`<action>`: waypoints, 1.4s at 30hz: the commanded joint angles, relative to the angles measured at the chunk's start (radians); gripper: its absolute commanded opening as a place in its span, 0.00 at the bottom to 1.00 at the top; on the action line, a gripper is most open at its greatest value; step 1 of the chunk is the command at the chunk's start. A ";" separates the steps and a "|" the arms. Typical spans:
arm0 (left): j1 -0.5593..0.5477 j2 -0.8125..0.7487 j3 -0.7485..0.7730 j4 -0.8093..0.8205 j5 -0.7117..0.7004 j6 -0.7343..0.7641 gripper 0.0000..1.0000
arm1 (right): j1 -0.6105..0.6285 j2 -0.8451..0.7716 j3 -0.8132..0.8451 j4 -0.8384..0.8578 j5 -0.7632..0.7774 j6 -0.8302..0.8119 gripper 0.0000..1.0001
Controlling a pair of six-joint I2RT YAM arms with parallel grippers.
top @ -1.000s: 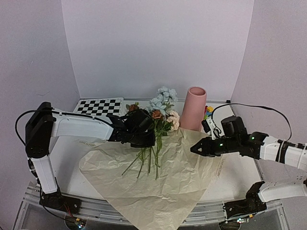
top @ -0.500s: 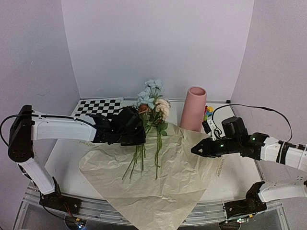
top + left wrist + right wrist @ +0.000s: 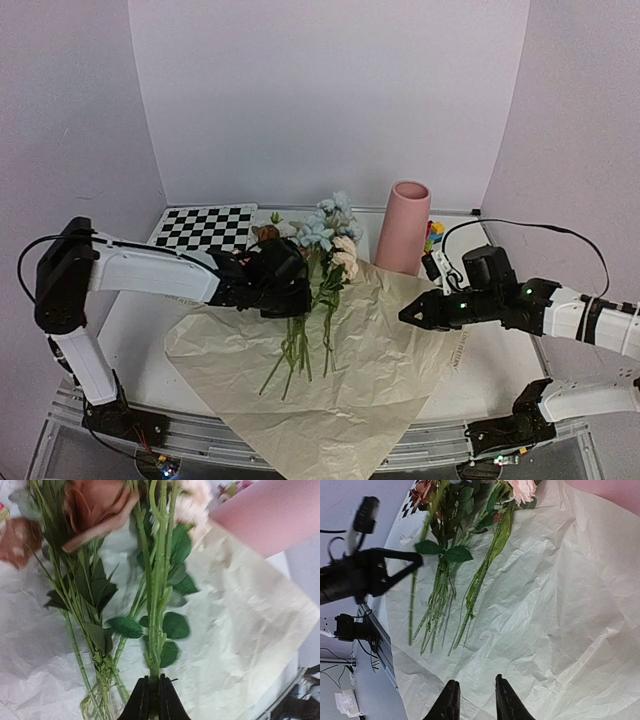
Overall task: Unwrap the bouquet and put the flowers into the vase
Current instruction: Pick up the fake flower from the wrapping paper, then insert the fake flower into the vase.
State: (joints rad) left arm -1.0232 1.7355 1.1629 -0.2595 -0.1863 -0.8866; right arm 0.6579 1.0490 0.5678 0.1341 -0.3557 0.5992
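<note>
Flowers (image 3: 325, 235) lie across one large sheet of crinkled tan paper (image 3: 380, 390), spread flat on the table (image 3: 140, 320), with their blooms toward the back wall and the lower ends of their stems resting near the middle of the sheet. We count one pink vase (image 3: 405, 225), standing upright just beside the blooms on their right, at the far edge of the paper, its round mouth open to the top.

We see two arms at work. The left gripper (image 3: 153, 692) has its fingers pressed together on a single green stem (image 3: 156, 605), leaves sprouting on both sides just above the grip. The right gripper (image 3: 476, 682) hovers over the right part of the paper, its two fingers slightly apart with only bare paper showing between them.

From the left wrist we count two rust-brown blooms (image 3: 95, 505) and at least one pale pink one. From above, a cluster of pale-blue blooms tops the bunch. The stems on the paper number several, but they overlap too much for us to give an exact count.

One black-and-white checkerboard (image 3: 205, 223) lies at the back left of the table. A few small colourful toy blocks (image 3: 434, 232) peep out behind the vase; we cannot count them. Faint lines of print show on the paper near its left and right edges, too small for us to read.
</note>
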 commanded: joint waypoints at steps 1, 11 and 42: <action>-0.002 -0.076 -0.007 0.050 -0.064 -0.015 0.08 | 0.006 -0.022 -0.012 -0.008 -0.009 0.002 0.27; -0.013 -0.093 0.026 0.054 -0.001 0.012 0.01 | 0.007 0.006 0.017 -0.008 -0.020 -0.003 0.26; -0.015 -0.720 -0.163 0.417 0.215 0.263 0.03 | 0.242 0.184 0.617 0.316 -0.130 -0.006 0.87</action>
State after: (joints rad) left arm -1.0344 1.0140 0.9836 0.0818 -0.0760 -0.6756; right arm 0.8352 1.1705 1.0476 0.3778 -0.5031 0.6421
